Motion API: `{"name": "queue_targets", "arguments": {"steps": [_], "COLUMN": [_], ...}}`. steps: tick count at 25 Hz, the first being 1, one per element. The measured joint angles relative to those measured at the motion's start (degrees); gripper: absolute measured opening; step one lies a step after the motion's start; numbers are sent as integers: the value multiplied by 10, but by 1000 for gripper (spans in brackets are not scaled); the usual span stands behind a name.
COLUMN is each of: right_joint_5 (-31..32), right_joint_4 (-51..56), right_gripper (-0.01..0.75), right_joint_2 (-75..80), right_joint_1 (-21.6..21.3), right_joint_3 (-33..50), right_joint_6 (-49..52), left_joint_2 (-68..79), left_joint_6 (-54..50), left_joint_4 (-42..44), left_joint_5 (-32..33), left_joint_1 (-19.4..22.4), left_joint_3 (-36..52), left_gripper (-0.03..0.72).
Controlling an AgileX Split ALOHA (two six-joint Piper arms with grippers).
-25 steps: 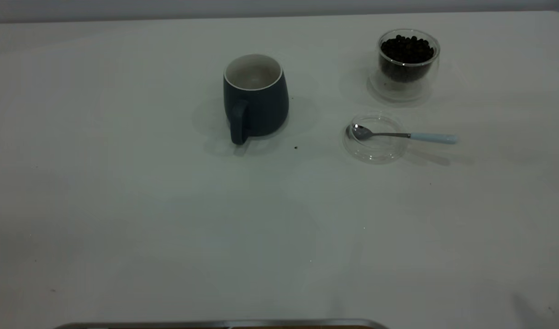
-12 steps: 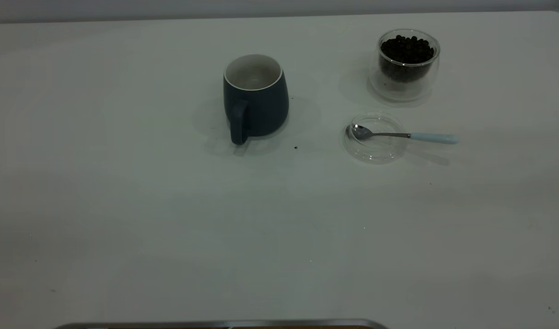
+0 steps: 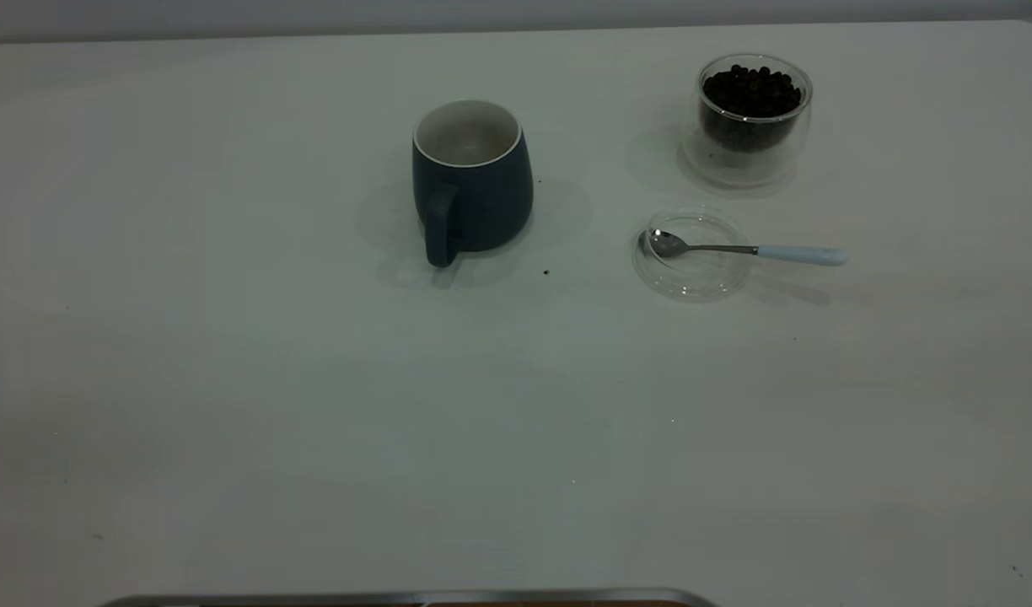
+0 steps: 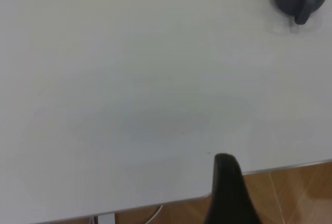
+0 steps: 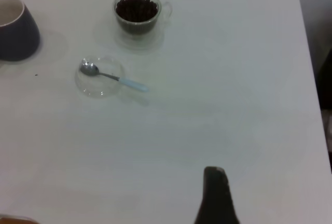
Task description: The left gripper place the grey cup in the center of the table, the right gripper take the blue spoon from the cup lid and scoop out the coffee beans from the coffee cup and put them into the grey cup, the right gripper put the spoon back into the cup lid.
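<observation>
The grey cup (image 3: 472, 181) stands mid-table (image 3: 314, 421), near the far edge.

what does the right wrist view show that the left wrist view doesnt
Only the right wrist view shows the coffee cup full of coffee beans, and the blue spoon with its bowl on the cup lid, handle sticking out past the rim. Only the left wrist view shows the grey cup's handle and more than a sliver of wooden floor beyond the table edge. Both share the grey cup cut off at the frame edge, the white table, and one dark claw finger in front.
</observation>
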Motion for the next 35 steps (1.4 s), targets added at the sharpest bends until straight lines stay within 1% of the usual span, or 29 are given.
{"name": "queue_targets", "arguments": {"steps": [4, 12, 27, 35], "right_joint_5": [8, 28, 19, 19], "right_joint_4": [-11, -1, -1, -4], "right_gripper": [592, 587, 532, 489], "right_joint_2": [-13, -13, -13, -13], "right_joint_1": [2, 2, 2, 2], "right_joint_3": [0, 0, 7, 7], "right_joint_6": [2, 21, 23, 24], "left_joint_2": [0, 0, 0, 0], "left_joint_6": [0, 0, -1, 0], "left_joint_4": [0, 0, 0, 0], "left_joint_5": [0, 0, 0, 0], "left_joint_1": [0, 0, 0, 0], "left_joint_3": [0, 0, 0, 0], "left_gripper": [555, 555, 555, 555]}}
